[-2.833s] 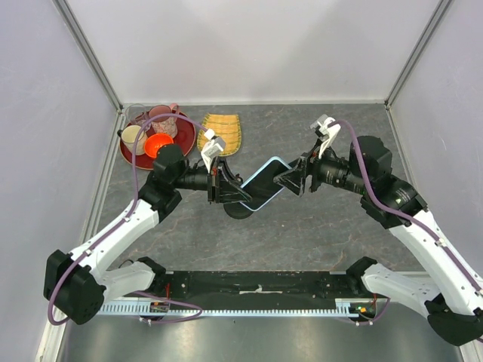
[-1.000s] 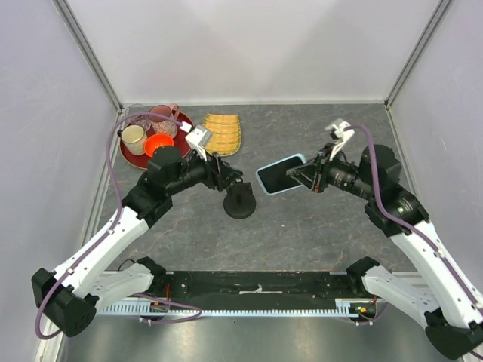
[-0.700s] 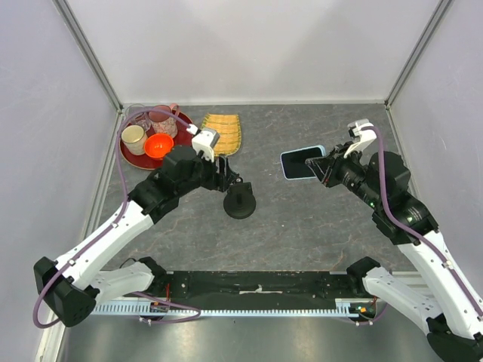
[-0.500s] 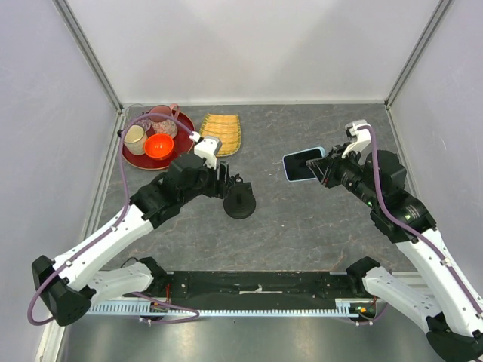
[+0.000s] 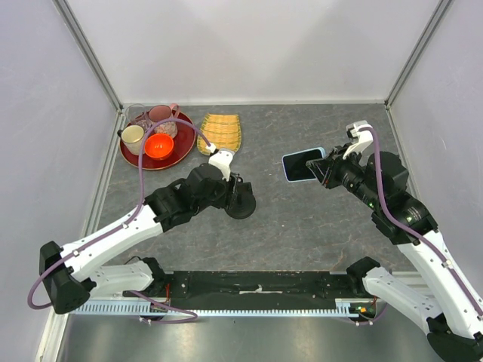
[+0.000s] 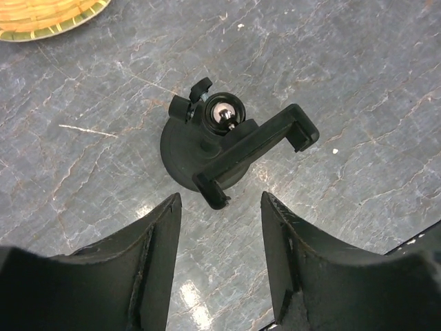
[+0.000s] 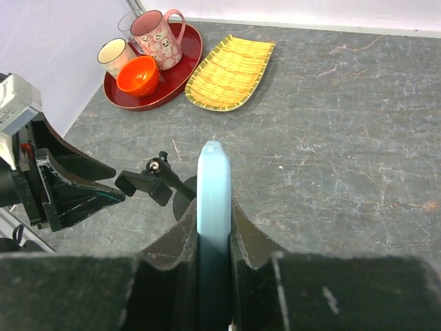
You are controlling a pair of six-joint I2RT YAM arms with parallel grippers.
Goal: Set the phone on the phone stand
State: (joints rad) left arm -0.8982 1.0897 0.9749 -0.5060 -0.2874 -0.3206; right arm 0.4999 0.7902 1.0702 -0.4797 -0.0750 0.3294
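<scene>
Grey marbled tabletop (image 5: 302, 234) fills your workspace, with pale walls (image 5: 249, 53) on three sides. Your left arm (image 5: 113, 235) reaches in toward the middle and your right arm (image 5: 423, 234) angles in from the right.

At the far left sits a round red tray (image 5: 189, 142), and a yellow woven dish (image 5: 225, 127) lies just beside it on the right.

Your right gripper (image 7: 213, 222) is clamped on the phone (image 5: 302, 164), which it holds off the table. In the right wrist view the phone stands edge-on between the fingers, its light blue edge uppermost. It is well apart from the phone stand (image 5: 241, 202), to the stand's right.

The stand rests on its disc base near the table's middle, with its clamp head (image 6: 256, 147) tilted. Your left gripper (image 6: 220, 214) has its fingers apart and holds nothing; the stand lies just beyond the fingertips.

On the tray are a pink mug (image 7: 157, 34), a cream mug (image 5: 133, 136) and an orange bowl (image 5: 158, 145).
</scene>
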